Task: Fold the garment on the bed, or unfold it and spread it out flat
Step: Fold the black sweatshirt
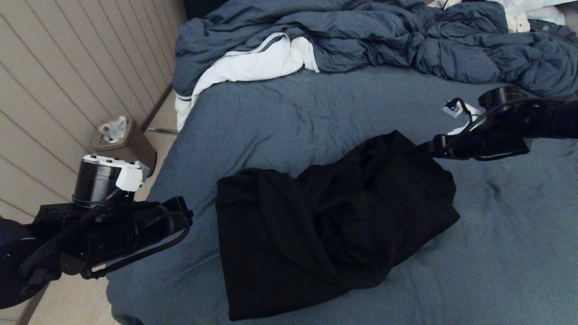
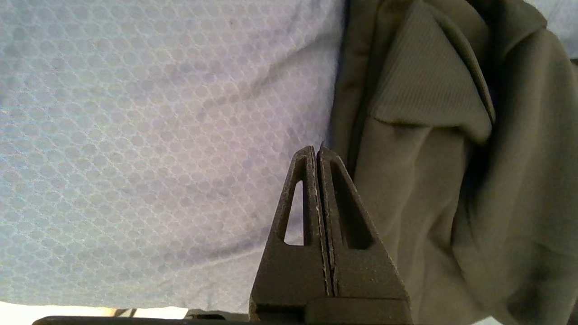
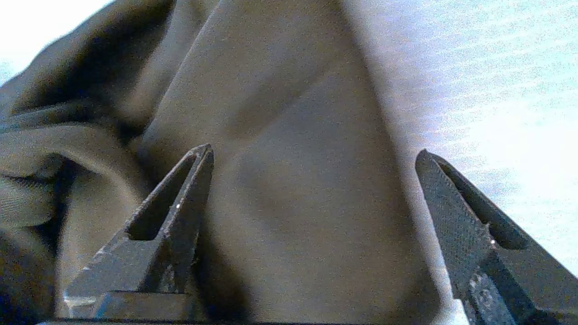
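The garment (image 1: 334,225), a black hooded sweatshirt, lies bunched and partly folded over itself on the slate-blue sheet of the bed (image 1: 280,117), toward the near edge and a little right of the middle in the head view, its longer side running from the near left corner up to the right. In the left wrist view a ribbed band (image 2: 424,85) of the garment is turned over on top of the folds, with a dark seam running beside it. The right gripper (image 3: 314,155) reaches in low from the right at the garment's far right corner; its fingers (image 3: 180,203) stand wide apart with the dark cloth lying between and just beyond them, and nothing is pinched in them. The left gripper (image 2: 318,151) sits by the near left edge of the bed, beside the garment's left border; its fingers are pressed together with nothing between them, their tips just over the sheet next to the cloth. At the far side of the bed a rumpled blue-grey duvet (image 1: 406,40) is heaped, and a white cloth (image 1: 253,63) with a grey stripe spills from under it toward the bed's left edge. On the floor by the panelled wall (image 1: 67,81) stands a small brown bin (image 1: 128,144) with a plastic liner.
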### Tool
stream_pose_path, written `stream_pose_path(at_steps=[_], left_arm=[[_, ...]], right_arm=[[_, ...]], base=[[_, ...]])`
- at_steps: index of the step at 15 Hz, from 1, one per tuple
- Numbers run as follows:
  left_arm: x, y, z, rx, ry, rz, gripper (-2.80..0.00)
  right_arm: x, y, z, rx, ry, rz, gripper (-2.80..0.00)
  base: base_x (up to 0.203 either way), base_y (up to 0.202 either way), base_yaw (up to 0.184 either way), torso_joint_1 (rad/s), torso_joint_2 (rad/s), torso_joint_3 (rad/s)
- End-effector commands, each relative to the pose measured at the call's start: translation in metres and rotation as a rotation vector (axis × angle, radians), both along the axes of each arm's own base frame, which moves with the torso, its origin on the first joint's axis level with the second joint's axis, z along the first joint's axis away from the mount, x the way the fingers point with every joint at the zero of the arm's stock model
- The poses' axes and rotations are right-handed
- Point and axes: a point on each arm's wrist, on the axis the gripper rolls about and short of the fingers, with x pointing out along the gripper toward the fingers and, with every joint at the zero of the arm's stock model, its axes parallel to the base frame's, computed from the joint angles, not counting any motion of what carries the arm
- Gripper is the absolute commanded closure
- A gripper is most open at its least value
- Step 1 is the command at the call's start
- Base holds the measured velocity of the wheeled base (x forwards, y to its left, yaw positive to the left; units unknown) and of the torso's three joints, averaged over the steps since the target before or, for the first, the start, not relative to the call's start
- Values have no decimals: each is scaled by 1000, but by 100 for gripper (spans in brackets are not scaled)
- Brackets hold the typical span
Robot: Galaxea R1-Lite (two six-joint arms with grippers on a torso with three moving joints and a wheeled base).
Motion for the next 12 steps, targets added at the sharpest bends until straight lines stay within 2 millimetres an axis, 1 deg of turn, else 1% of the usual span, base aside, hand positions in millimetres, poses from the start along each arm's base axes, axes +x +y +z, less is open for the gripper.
stream_pose_path(at_steps=[1, 3, 5, 8, 10, 12], left_arm=[[0, -1, 0, -4, -1, -1, 0], [-1, -1, 0, -3, 1, -4, 0], [-1, -1, 0, -3, 1, -4, 0], [-2, -1, 1, -4, -4, -2, 0], [-2, -1, 1, -4, -4, -2, 0], [-2, -1, 1, -3, -4, -3, 0]], right_arm=[[3, 1, -10, 19, 36, 16, -280], [7, 1, -20, 35, 66, 30, -280], [7, 3, -25, 61, 87, 58, -280], [0, 6, -19, 191, 86, 182, -280], [-6, 6, -11, 236, 82, 222, -280], [-10, 6, -9, 291, 86, 268, -280]], base=[[0, 0, 0, 0, 0, 0], [0, 0, 0, 0, 0, 0], [0, 0, 0, 0, 0, 0], [0, 0, 0, 0, 0, 0], [0, 0, 0, 0, 0, 0], [0, 0, 0, 0, 0, 0]])
